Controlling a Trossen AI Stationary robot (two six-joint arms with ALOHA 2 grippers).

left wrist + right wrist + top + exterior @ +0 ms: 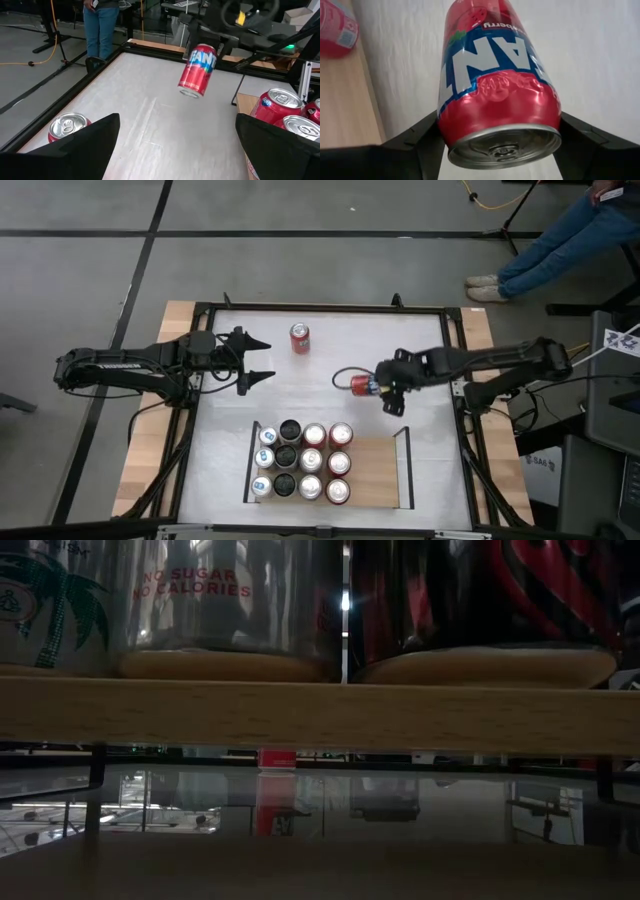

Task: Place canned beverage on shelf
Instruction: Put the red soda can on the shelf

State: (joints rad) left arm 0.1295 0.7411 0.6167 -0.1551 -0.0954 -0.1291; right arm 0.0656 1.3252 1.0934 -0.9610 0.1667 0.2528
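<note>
My right gripper (382, 387) is shut on a red Fanta can (361, 386) above the middle of the white table, beyond the shelf (375, 470). The shelf is a light-wood panel with black side rails near the table's front edge. Several cans (300, 462) stand on its left part, and its right part is bare. A second red can (300, 338) stands upright on the table near the far edge. My left gripper (262, 360) is open and empty at the table's left, pointing right. My right gripper pinches the Fanta can's round wall (470, 125) between its two fingers (420, 137), close to the can's end nearest the wrist. The fingers come from the table's right, along the can. The can (197, 70) is lifted clear of the table and tilted.
The shelf's wooden front edge (320, 715) fills the low view, with cans standing on it. Black frame bars run round the table (330, 308). A person's legs (560, 240) show beyond the far right corner. Bare tabletop lies between the two grippers.
</note>
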